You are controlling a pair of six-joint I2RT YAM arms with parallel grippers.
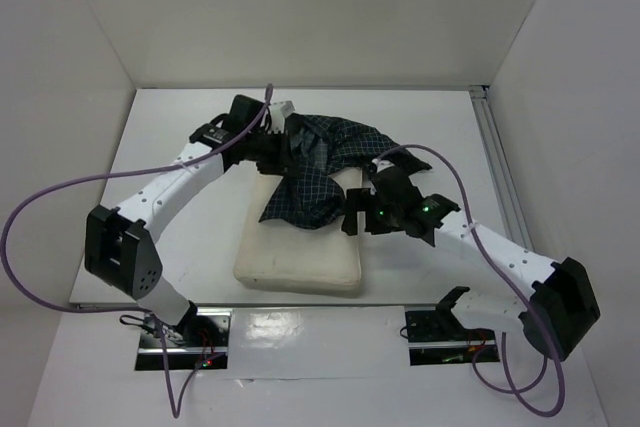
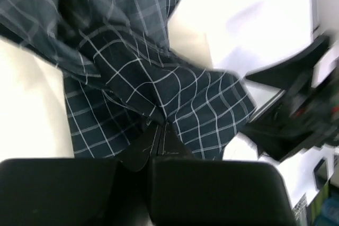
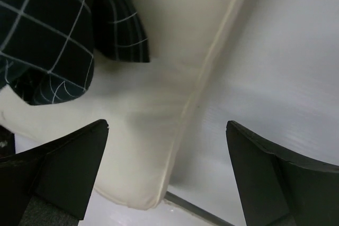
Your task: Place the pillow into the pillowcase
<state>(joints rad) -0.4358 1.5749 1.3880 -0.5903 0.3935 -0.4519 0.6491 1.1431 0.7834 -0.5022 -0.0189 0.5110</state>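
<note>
Cream, soft rectangular pillow (image 1: 300,252) with a piped seam edge is laid flat mid-table, between the two arms. Its near part is fully exposed. The far end is covered by the crumpled navy fabric pillowcase (image 1: 322,169) with a fine white grid check. The cloth is bunched in deep folds and spills off the pillow onto the smooth white table (image 1: 440,122) behind it.

Left end effector (image 2: 158,151) is positioned at the far-left side of the case. In the left wrist view its black fingers are seen pressed together, with a fold of checked cloth pinched between the tips.

Right end effector (image 3: 167,126) is held at the pillow's right edge, jaws spread wide, nothing between them. In the right wrist view one finger (image 3: 79,157) is seen over the cream fabric and the other over bare table. The seam runs between them, and a loose corner of the case lies just beyond.
</note>
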